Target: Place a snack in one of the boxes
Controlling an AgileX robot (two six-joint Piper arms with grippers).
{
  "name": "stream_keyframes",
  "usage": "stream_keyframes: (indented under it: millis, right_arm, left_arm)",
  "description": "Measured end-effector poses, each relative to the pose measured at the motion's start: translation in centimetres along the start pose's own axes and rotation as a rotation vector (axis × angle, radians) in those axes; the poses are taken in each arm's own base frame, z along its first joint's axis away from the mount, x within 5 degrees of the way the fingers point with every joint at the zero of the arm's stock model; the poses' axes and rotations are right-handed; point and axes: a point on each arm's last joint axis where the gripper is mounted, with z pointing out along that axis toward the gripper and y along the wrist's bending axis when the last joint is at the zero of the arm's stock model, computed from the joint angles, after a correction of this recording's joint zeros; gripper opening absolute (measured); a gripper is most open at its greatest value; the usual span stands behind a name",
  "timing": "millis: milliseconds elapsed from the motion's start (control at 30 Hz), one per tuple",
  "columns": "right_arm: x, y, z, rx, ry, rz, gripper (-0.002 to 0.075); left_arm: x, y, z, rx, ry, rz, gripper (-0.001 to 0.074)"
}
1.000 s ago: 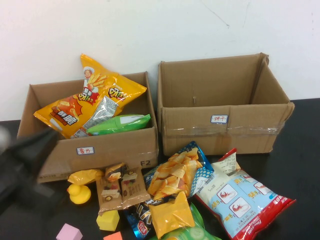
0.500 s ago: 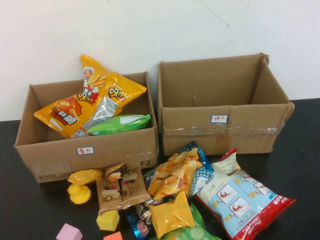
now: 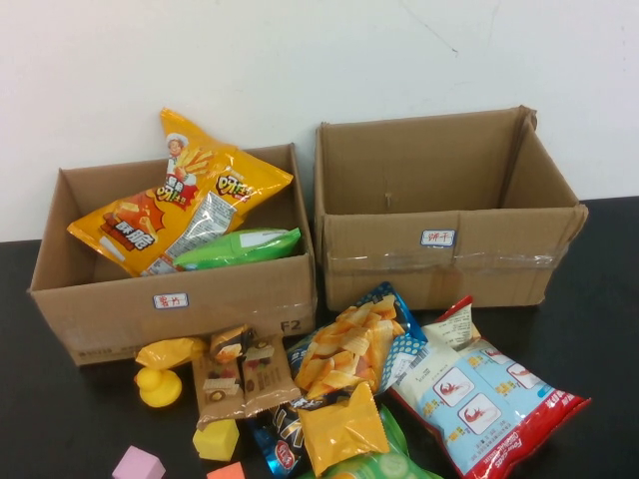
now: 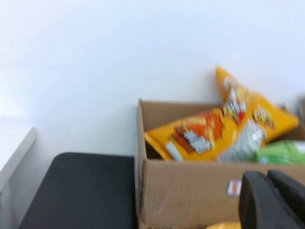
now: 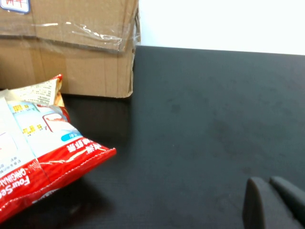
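Note:
Two open cardboard boxes stand at the back of the black table. The left box [image 3: 120, 309] holds a yellow chip bag [image 3: 180, 200] and a green bag [image 3: 240, 246]; both also show in the left wrist view, the box [image 4: 190, 191] and the chip bag [image 4: 224, 129]. The right box [image 3: 439, 254] shows a bare inside. Loose snacks lie in front: a blue-and-yellow chip bag [image 3: 354, 344], a red-and-white shrimp bag [image 3: 479, 394] and brown bar packets [image 3: 243, 374]. Neither arm shows in the high view. My left gripper [image 4: 266, 175] is shut and empty before the left box. My right gripper [image 5: 268, 182] is shut and empty over bare table, right of the shrimp bag [image 5: 33, 157].
A yellow rubber duck [image 3: 160, 386], a yellow block [image 3: 218, 439], a pink block [image 3: 138, 465] and an orange block [image 3: 228, 472] lie at the front left. A yellow packet [image 3: 339, 424] and a green packet [image 3: 384, 464] lie in the pile. A white wall stands behind the boxes.
My left arm, a dark blur at the left edge of the high view one second ago, has drawn back out of that view. The snacks and boxes have not moved.

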Motion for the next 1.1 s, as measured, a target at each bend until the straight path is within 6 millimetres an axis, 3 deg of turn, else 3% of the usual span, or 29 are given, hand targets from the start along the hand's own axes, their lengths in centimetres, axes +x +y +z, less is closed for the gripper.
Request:
stream_keyframes:
  millis: [200,533,700,1100]
  right_arm:
    - [0.0,0.0,0.0,-0.001,0.0,0.002,-0.0001]
    - [0.0,0.0,0.0,-0.001,0.0,0.002,-0.0001]
    - [0.0,0.0,0.0,-0.001,0.0,0.002,-0.0001]
    - [0.0,0.0,0.0,-0.001,0.0,0.002,-0.0001]
  left_arm:
    - [2.1,0.8,0.8,-0.104,-0.044,-0.058,0.0]
    - [5.4,1.3,1.0,-0.127,0.176,0.115,-0.0001]
    - [5.7,1.1,0.9,-0.102,0.217,0.193,-0.0001]
    - [5.7,1.1,0.9,-0.1,0.221,0.198,-0.0001]
